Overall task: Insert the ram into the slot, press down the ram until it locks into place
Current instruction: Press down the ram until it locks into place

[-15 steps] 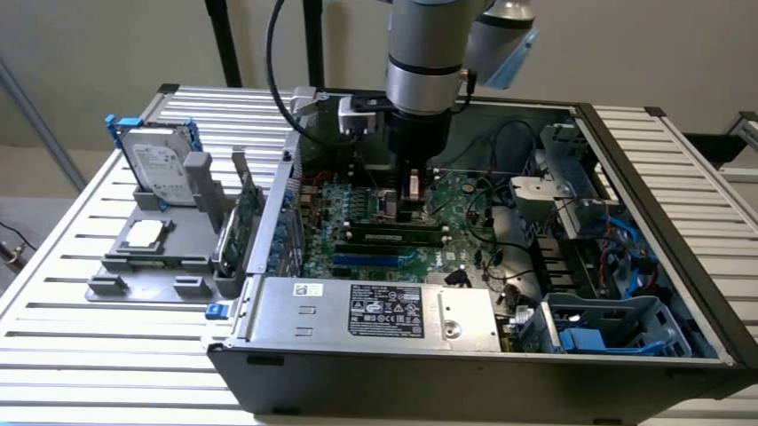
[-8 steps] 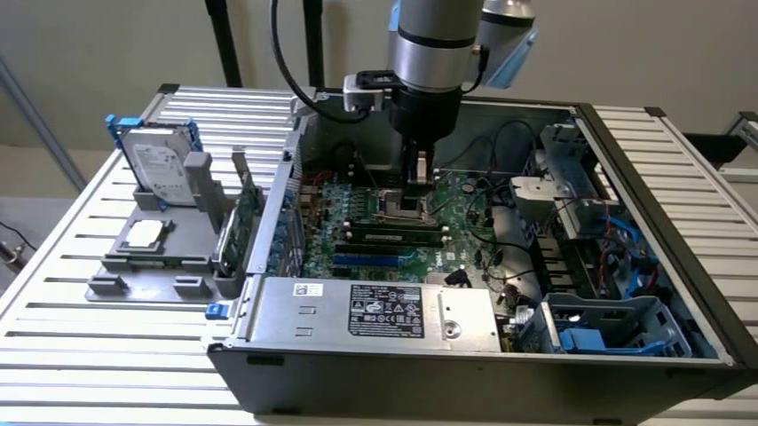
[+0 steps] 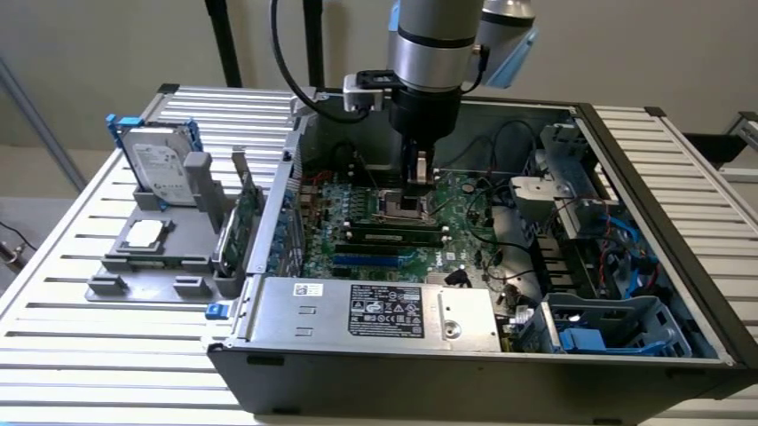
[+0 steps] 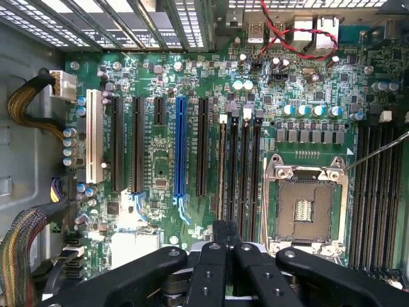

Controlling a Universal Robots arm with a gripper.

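Pincer (image 3: 417, 202) hangs low inside the open computer case (image 3: 663, 177), its tips just over the motherboard (image 3: 343, 200) at the square processor socket (image 3: 400, 202). In the wrist view the pincer (image 4: 225, 259) has its two black fingers (image 4: 214, 268) drawn together, and nothing shows between them.

Just beside the tips, on the side toward the case's front wall, the ram (image 3: 389, 231) stands on edge in the slot (image 3: 385, 240). It is a long green stick with a pale label strip, set among the row of long black sockets. I cannot tell whether the end latches have closed on it. The pincer is near the ram, but I cannot make out any contact.

In the wrist view four such slots (image 4: 239, 166) run side by side between the processor socket (image 4: 307, 204) and the long blue socket (image 4: 181, 147). Red and black wires (image 4: 287, 32) loop near the board's rear edge.

A power supply (image 3: 379, 311) with a black label lies along the case's front edge. On the desk (image 3: 71, 355), beside the case on the exterior view's left, a grey holder (image 3: 154, 257) carries a hard drive (image 3: 160, 164) in a blue frame.
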